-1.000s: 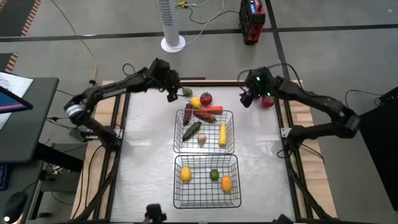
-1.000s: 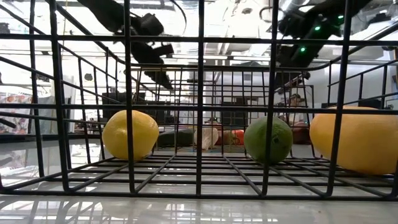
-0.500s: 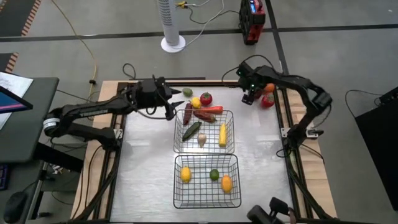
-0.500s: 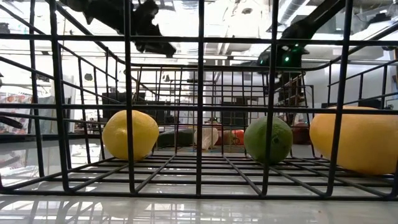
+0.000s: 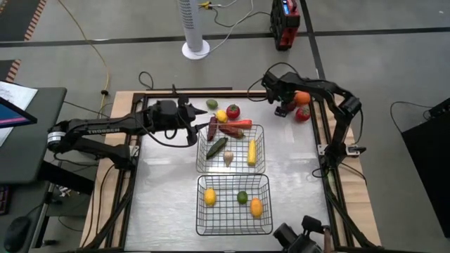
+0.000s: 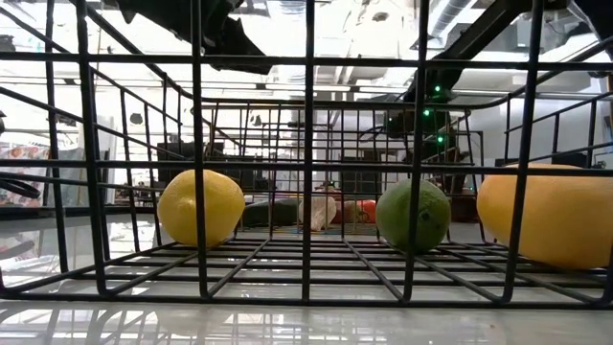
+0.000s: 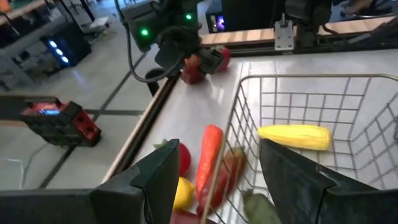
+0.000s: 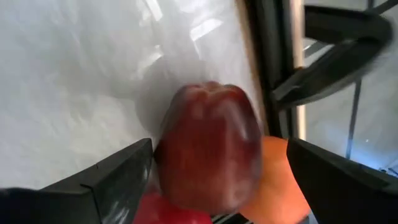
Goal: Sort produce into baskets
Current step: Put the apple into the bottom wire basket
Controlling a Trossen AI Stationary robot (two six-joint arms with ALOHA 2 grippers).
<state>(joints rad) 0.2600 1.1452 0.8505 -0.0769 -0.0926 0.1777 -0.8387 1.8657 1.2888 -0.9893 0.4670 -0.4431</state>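
At the far right corner of the worktop [image 5: 169,197]: red apple [image 8: 208,146] lying between the widely spread fingers of the right end effector [image 8: 217,165], nothing gripped yet; orange [image 8: 273,180] pressed against its side, another red piece just beside. Likely light, stiff and glossy, so prone to roll or squirt out; best pinched across the widest part, square on, clear of the orange. Over the left rim of the far basket [image 5: 199,147]: left end effector [image 5: 193,126], fingers partly apart, empty. Inside that basket: corn [image 5: 251,152], cucumber [image 5: 216,146], garlic [image 5: 228,157]; in the near basket [image 5: 199,204]: lemon [image 5: 209,197], lime [image 5: 242,197]. Hard to judge: whether the apple touches either finger; what the second red piece is; from table height, the far corner mostly screened by wire mesh.
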